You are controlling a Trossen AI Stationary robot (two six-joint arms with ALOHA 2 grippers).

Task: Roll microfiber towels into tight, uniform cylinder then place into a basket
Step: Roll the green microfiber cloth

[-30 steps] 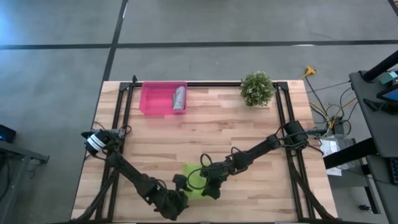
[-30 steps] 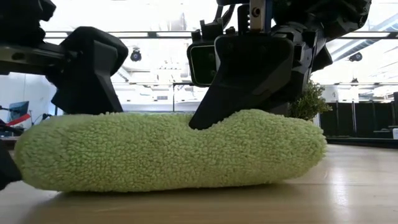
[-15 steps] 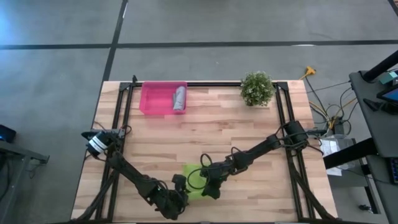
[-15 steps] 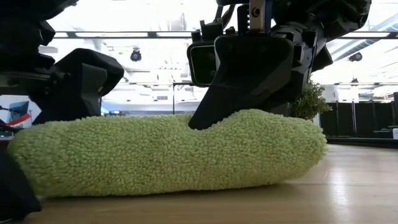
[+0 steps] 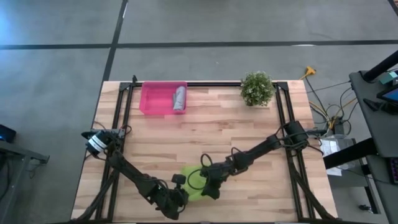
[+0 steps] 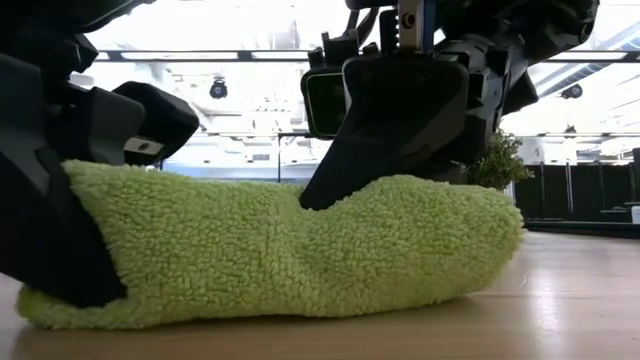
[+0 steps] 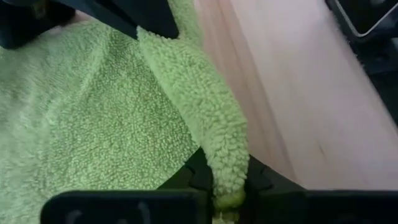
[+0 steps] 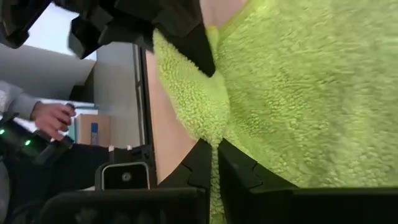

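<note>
Left gripper (image 7: 227, 186), wide 1 second ago, now pinches green towel (image 6: 300, 250); right gripper (image 8: 214, 163) stays clamped on it.

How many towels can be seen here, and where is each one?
2. The grey towel lies rolled in the pink basket at the table's far edge. The green towel lies at the near edge, pinched by both grippers. None seems hidden.

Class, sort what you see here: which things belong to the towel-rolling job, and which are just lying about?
Part of the job: green towel, grey towel, pink basket, left gripper, right gripper.
Just lying about: potted plant, cables.
</note>
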